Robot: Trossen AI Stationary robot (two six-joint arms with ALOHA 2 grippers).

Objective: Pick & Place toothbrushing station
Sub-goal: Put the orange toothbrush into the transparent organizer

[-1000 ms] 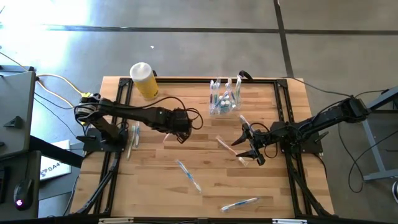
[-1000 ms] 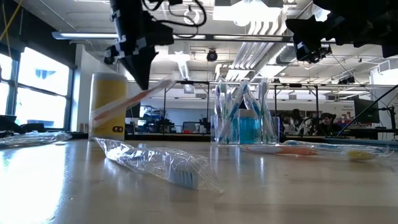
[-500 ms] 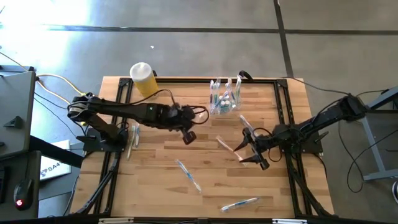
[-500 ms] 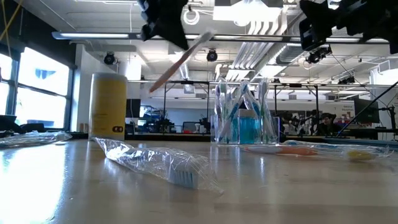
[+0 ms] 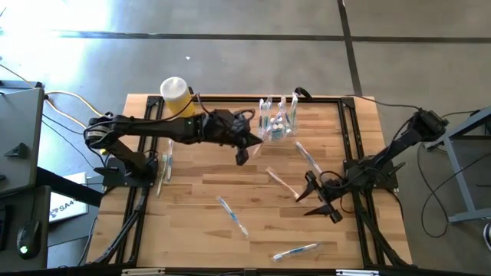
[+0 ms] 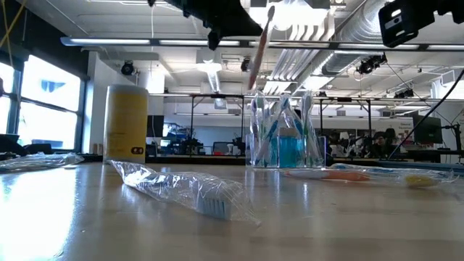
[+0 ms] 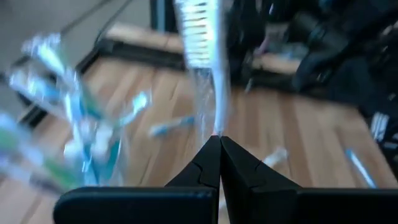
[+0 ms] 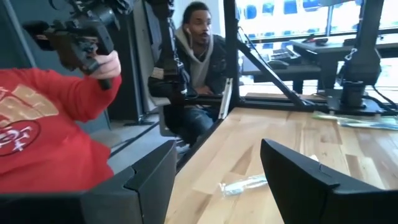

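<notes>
cup (image 5: 276,123): clear, upright near table's far edge, packed with teal and white brushes and tubes | pink toothbrush (image 6: 259,45): held aloft beside cup, bristles up | wrapped toothbrushes (image 5: 232,215): scattered flat on the wooden table (image 5: 199,222)

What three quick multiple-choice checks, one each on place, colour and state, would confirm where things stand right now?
1. Where is the left end effector?
A. beside the clear cup
B. at the table's near edge
C. over the yellow container

2. What colour is the toothbrush it carries?
A. teal
B. pink
C. black

3. How is the right end effector?
A. shut on a tube
B. shut on a toothbrush
C. open, holding nothing

Answers:
1 A: the high view shows it just left of the cup.
2 B: the low view shows a pink handle hanging above the cup.
3 C: the right wrist view shows its fingers spread with nothing between.
</notes>
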